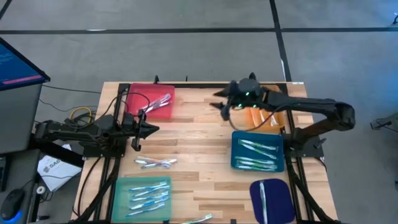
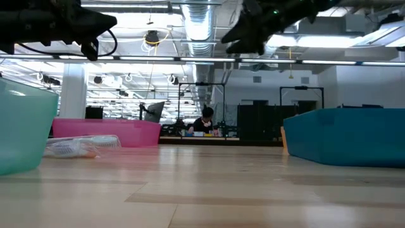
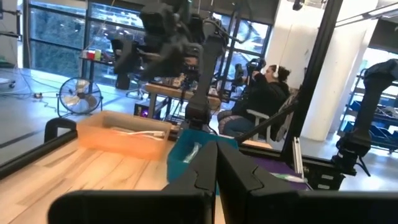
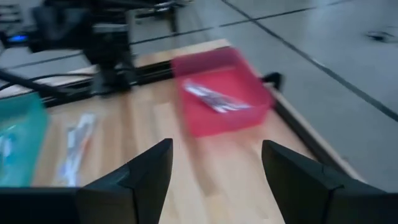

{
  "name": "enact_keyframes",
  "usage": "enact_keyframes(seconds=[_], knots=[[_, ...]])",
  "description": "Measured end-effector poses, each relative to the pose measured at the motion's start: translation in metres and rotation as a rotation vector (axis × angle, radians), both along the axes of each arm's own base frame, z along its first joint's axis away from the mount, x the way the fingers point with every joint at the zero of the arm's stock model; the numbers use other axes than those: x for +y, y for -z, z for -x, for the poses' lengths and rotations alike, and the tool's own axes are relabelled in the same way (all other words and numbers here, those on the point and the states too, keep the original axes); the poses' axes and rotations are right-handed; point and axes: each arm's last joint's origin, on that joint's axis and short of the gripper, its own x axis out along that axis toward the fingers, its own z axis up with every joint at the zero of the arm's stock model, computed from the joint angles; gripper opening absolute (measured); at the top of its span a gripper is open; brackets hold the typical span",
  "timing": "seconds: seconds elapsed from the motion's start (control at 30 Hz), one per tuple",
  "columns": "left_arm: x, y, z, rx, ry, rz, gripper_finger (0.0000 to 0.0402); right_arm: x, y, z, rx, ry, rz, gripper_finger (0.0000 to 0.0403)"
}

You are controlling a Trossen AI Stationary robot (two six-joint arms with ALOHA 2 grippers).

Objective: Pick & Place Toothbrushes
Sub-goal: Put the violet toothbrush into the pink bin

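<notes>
Toothbrushes lie in the pink tray (image 1: 152, 102), the blue tray (image 1: 257, 151), the teal tray (image 1: 143, 196) and the dark purple tray (image 1: 272, 199). A few loose toothbrushes (image 1: 155, 163) lie flat on the wood between the pink and teal trays, and one (image 1: 199, 218) lies at the near edge. My right gripper (image 1: 221, 104) hangs open and empty high above the table's far middle, facing the pink tray (image 4: 221, 99). My left gripper (image 1: 149, 129) is shut and empty at the table's left, pointing toward the right edge.
An orange tray (image 1: 261, 115) stands at the far right under my right arm. Black frame rails (image 1: 186, 84) run along the table's far edge and sides. Bare wood (image 1: 193, 134) lies in the table's middle. A person sits far off in the room (image 2: 205, 120).
</notes>
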Motion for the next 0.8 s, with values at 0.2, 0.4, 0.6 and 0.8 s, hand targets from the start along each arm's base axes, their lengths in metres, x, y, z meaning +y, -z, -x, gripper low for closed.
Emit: enact_keyframes(seconds=[0.2, 0.4, 0.6, 0.8], knots=[[-0.001, 0.001, -0.001, 0.014, 0.032, -0.014, 0.0001, 0.026, 0.018, -0.043, 0.042, -0.133, -0.032, 0.0240], [-0.002, 0.002, -0.001, 0.017, 0.072, -0.030, 0.0001, 0.047, 0.032, -0.101, 0.111, -0.382, -0.089, 0.0240], [-0.002, 0.002, -0.001, 0.017, 0.073, 0.011, 0.0001, 0.060, 0.054, -0.154, 0.245, -0.528, -0.027, 0.0240], [-0.005, 0.001, 0.000, 0.016, 0.193, 0.042, 0.0001, 0.077, 0.084, -0.192, 0.256, -0.731, -0.104, 0.0240]])
